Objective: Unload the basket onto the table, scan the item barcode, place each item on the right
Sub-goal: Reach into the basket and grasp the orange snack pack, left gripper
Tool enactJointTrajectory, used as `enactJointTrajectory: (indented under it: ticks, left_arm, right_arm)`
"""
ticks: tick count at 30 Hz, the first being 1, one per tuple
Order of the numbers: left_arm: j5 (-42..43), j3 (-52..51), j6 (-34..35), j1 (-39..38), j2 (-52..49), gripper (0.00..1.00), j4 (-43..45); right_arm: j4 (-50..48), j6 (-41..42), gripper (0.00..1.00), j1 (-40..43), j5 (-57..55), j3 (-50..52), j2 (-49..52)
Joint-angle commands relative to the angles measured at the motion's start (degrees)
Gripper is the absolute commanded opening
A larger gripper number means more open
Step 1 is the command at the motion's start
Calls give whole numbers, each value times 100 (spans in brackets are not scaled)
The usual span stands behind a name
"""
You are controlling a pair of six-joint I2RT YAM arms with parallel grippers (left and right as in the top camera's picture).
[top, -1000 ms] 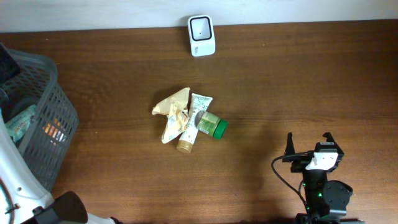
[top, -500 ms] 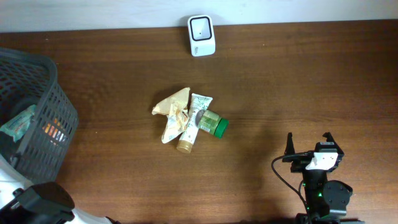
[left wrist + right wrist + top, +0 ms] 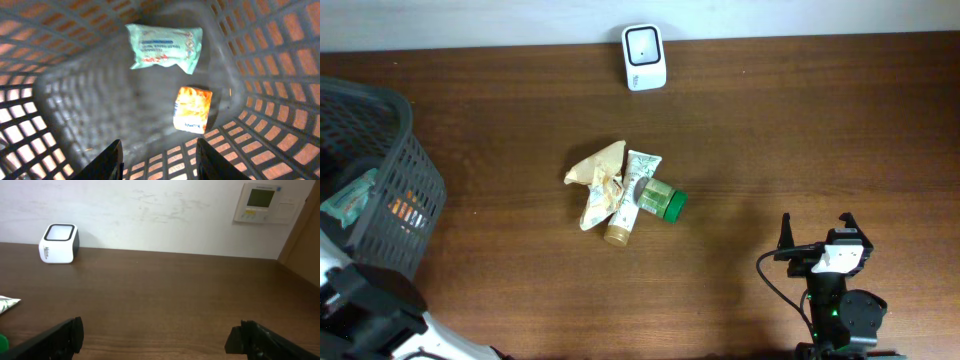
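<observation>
Backing toward the near-left corner, the black-and-white left arm [image 3: 370,315] still hangs over the grey plastic mesh basket [image 3: 415,190], whose near part it hides from overhead. Nothing else on the brown wooden desk [image 3: 800,130] has shifted.

Its wrist camera looks down into the basket, where a mint-green sealed packet [image 3: 165,46] and a small orange packet [image 3: 191,109] lie on the bottom. The left fingers [image 3: 107,161] stand apart above them with nothing between. That reads as a pick-up about to begin.

Likely already scanned is the pile at mid-desk: a crumpled beige wrapper [image 3: 595,180], a white tube with a tan cap [image 3: 630,195] and a green-capped bottle [image 3: 662,201]. They touch one another and sit well apart from the white box-shaped barcode scanner [image 3: 644,57] at the far edge.

The right fingers [image 3: 60,337] are spread wide and empty.
</observation>
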State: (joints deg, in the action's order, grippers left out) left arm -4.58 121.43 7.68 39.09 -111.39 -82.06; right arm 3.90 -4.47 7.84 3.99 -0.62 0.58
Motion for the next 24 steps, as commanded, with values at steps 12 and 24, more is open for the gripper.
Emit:
enactJointTrajectory:
  ticks: [12,24]
  left_arm:
    - [1449,-3912,-1257,31,-214,39,2841]
    - [1443,-4559,-1248,35,-216,0,3770]
  right_arm:
    - [22,48,99,-33,-4,31,-39]
    - [22,48,98,-33,-4,31,-39]
